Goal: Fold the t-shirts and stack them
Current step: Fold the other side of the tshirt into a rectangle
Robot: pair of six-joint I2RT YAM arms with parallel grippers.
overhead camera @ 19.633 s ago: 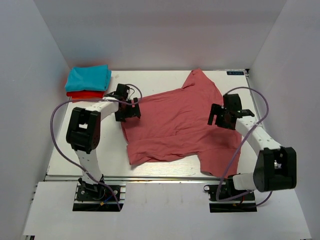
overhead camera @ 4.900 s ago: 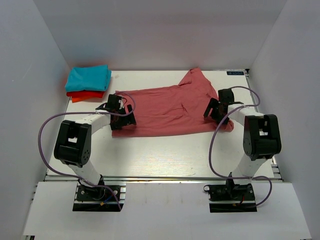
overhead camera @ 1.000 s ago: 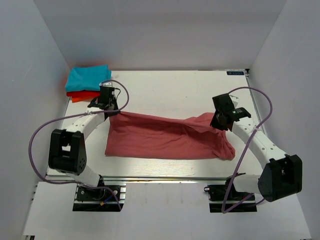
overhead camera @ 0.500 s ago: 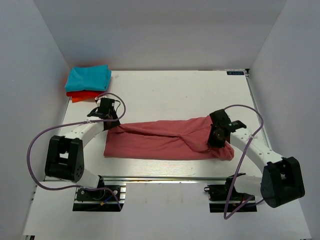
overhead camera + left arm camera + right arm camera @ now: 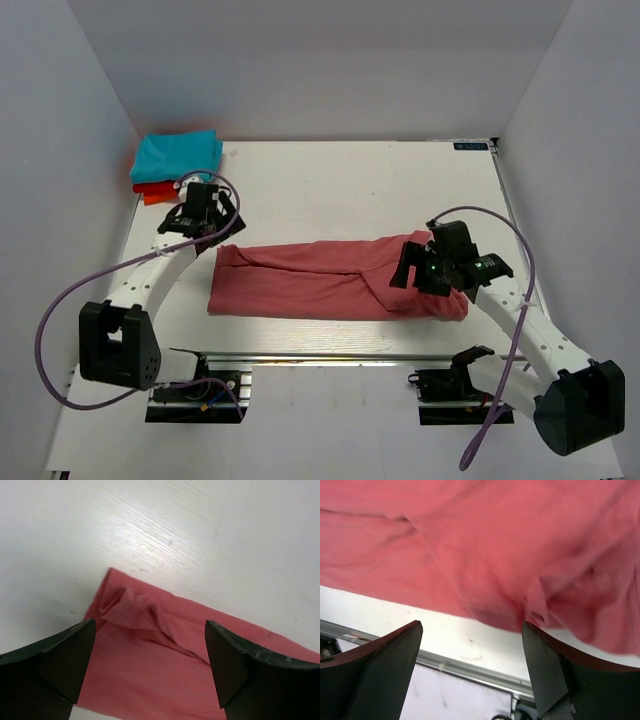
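Observation:
The salmon-pink t-shirt lies as a long folded band across the front of the table. My left gripper hovers open over its rumpled left corner, with nothing between the fingers. Over the bunched right end my right gripper is open too, its fingers straddling the shirt's near edge without gripping it. A turquoise t-shirt sits folded on an orange-red one at the back left corner.
White walls enclose the table on three sides. The table's metal front rail runs just below the shirt's near edge. Purple cables loop from both arms.
Both grippers have gone from shut to open and released the pink shirt. Its far edge has dropped forward, leaving a narrow band. Both arms have lifted slightly off the cloth.

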